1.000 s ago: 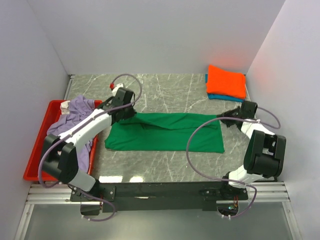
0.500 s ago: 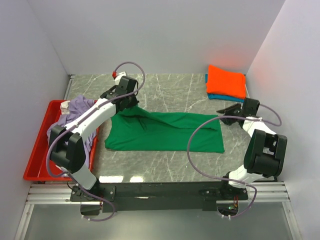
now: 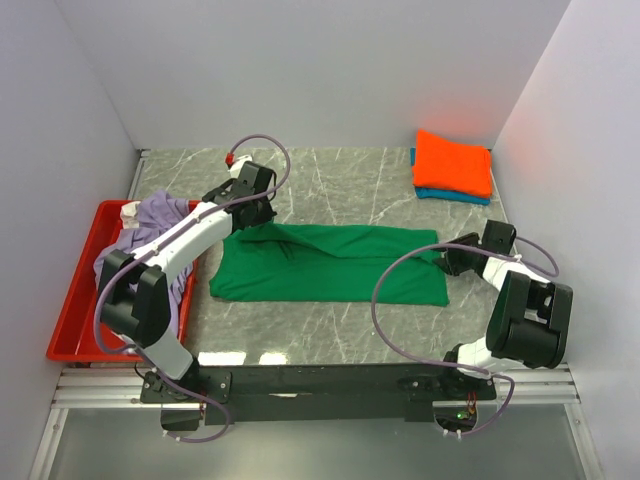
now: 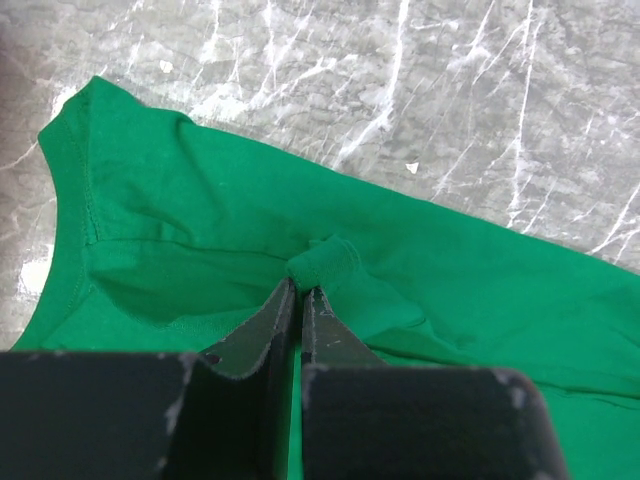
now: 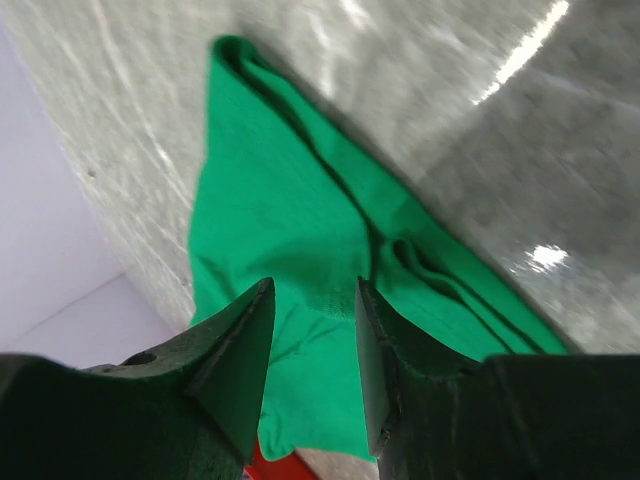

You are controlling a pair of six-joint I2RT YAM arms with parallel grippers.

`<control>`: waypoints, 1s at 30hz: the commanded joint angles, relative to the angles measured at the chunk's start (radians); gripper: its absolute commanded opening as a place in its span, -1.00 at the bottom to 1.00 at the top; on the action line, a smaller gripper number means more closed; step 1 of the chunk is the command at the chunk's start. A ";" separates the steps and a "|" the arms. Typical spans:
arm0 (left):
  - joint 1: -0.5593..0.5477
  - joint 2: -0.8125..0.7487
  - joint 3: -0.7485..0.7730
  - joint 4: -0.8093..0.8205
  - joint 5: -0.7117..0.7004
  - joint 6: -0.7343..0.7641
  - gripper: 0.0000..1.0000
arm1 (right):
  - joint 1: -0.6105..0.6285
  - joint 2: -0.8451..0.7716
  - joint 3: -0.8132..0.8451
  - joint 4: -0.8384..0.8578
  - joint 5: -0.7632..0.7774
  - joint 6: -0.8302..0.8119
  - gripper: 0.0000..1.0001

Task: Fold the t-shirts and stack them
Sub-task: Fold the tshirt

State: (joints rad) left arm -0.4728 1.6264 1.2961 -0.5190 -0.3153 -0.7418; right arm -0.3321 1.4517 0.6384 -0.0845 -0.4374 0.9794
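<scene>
- Tray [image 3: 75,300] sits at the near left of the bench [image 3: 330,330]. A lavender tee [image 3: 155,215] is heaped in it, unfolded.
- Green tee [image 3: 330,265] lies mid-bench between the two arms as a wide band. Its near hem is straight and flat. Its far edge is doubled over and rumpled, with creases running toward the left end.
- Right pincer [image 5: 313,290] is low over the tee's right end. It is spread, with green cloth showing in the gap and nothing gripped.
  - Risk: this end is not held. A pull from the left alone would likely slide or twist the whole band instead of folding it.
- Left pincer [image 4: 300,290] is at the tee's far-left corner, pressed together on a small nub of green cloth, with a stitched hem just to its left.
  - Risk: the bite is slight and may slip out under a lift.
  - Cannot tell whether it holds one layer or two. Two would drag the under layer and skew the fold.
- Far right corner holds a folded orange tee [image 3: 453,162] stacked on a blue tee [image 3: 440,194], well apart from the green one.
</scene>
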 commanded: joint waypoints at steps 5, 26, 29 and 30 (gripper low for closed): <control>0.002 -0.048 -0.011 0.036 0.005 0.004 -0.99 | -0.007 -0.010 -0.036 0.052 -0.012 0.018 -0.10; 0.002 -0.019 -0.006 0.045 0.019 0.007 -0.99 | -0.012 -0.016 -0.097 0.081 -0.015 0.038 -0.11; 0.002 -0.017 -0.006 0.045 0.018 0.007 -0.99 | -0.012 0.005 -0.094 0.127 -0.034 0.057 -0.24; 0.003 -0.017 -0.004 0.045 0.018 0.007 -0.99 | -0.012 0.009 -0.091 0.132 -0.037 0.059 -0.27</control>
State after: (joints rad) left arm -0.4728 1.6238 1.2839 -0.5049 -0.3077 -0.7422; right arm -0.3367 1.4498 0.5476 -0.0189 -0.4503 1.0138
